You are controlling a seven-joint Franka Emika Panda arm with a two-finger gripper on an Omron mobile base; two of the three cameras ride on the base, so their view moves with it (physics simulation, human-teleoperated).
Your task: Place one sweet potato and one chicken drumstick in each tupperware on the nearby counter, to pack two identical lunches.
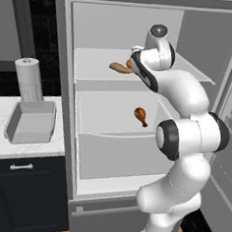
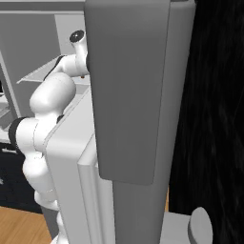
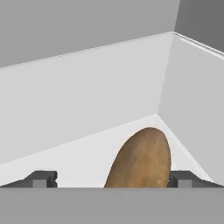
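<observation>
A white robot arm reaches into an open white fridge (image 1: pixel 160 23). No brand, label or writing can be read on anything here.

In the hand view, the claw (image 3: pixel 111 178) stands wide open, its two dark fingertips (image 3: pixel 41 178) far apart at the bottom edge. A brown sweet potato (image 3: pixel 142 159) lies between them on the white upper shelf (image 3: pixel 78 153), closer to the right tip and almost touching it. I cannot tell whether either tip touches it. The shelf's back wall runs across behind the potato, and a side wall closes in on the right, meeting the back wall in a corner just past the potato. To the left of the potato the shelf floor is bare and open.

In the left base view, a second sweet potato (image 1: pixel 121 67) lies on the same upper shelf, left of the arm's wrist. One chicken drumstick (image 1: pixel 140 114) lies on the lower shelf (image 1: pixel 108 117), with bare shelf on all sides of it.

Left of the fridge, a white marble-look tabletop (image 1: pixel 31 148) sits over black cabinets. Two light-grey tupperwares rest on it, the left one cut off by the picture's edge, near the tabletop's front edge. A paper towel roll (image 1: pixel 29 79) stands upright just behind the right one.

In the right base view, the open fridge door (image 2: pixel 126 95) blocks most of the scene, with the arm beside its left edge.
</observation>
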